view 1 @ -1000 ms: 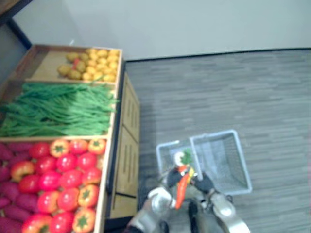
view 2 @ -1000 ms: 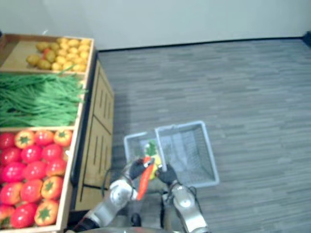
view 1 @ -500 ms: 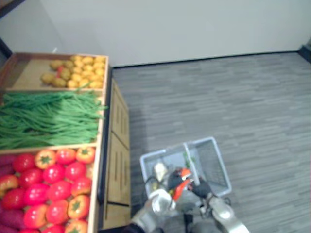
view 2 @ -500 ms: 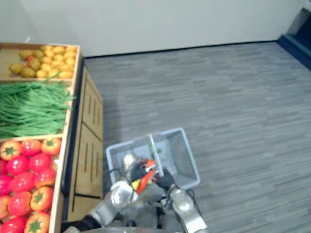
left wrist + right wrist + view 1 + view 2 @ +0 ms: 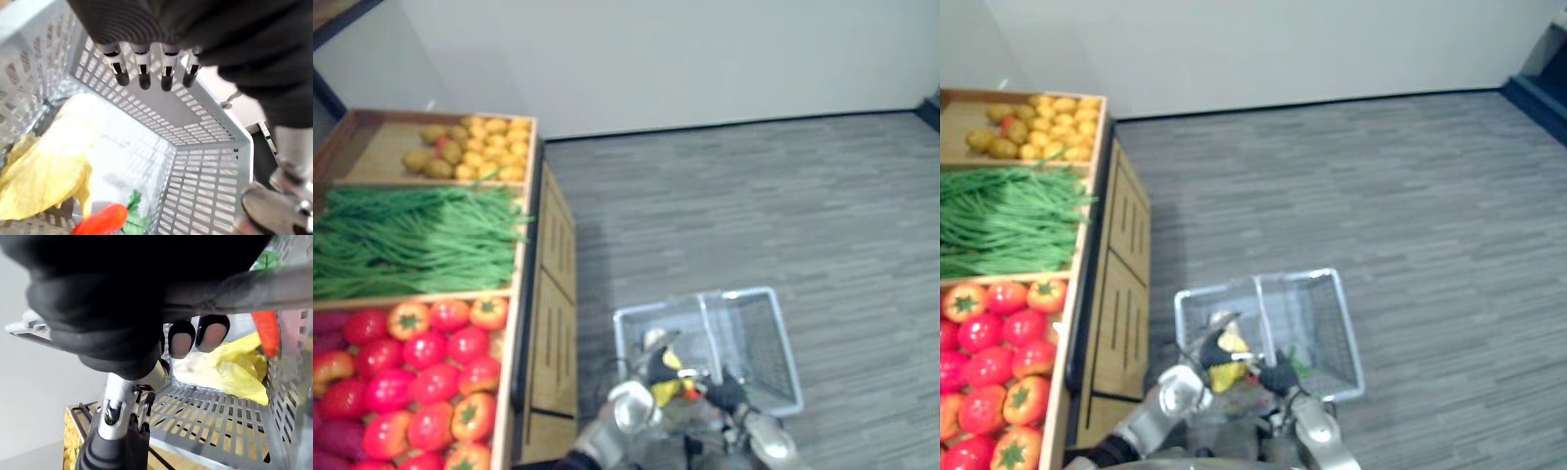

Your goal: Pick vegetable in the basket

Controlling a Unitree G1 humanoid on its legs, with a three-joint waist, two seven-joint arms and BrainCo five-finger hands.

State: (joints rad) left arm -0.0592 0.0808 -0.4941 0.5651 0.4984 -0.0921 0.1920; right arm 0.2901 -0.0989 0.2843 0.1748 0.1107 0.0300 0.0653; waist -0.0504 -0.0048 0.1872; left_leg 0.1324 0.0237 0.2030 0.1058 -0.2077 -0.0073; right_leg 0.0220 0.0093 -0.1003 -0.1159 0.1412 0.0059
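Left eye view: our left robot hand [image 5: 658, 364] hovers over the grey basket [image 5: 761, 338], right of a wooden counter [image 5: 553, 294] holding potatoes [image 5: 480, 147], green beans [image 5: 421, 235] and tomatoes [image 5: 421, 362]. Left wrist view: its fingers [image 5: 143, 73] hang straight and empty; the carrot [image 5: 100, 221] and a yellow leafy vegetable [image 5: 49, 166] lie inside the basket. Right wrist view: the right robot hand [image 5: 182, 339] curls round the basket's handle [image 5: 230, 289]. We judge the drop done; next, lift the left hand clear.
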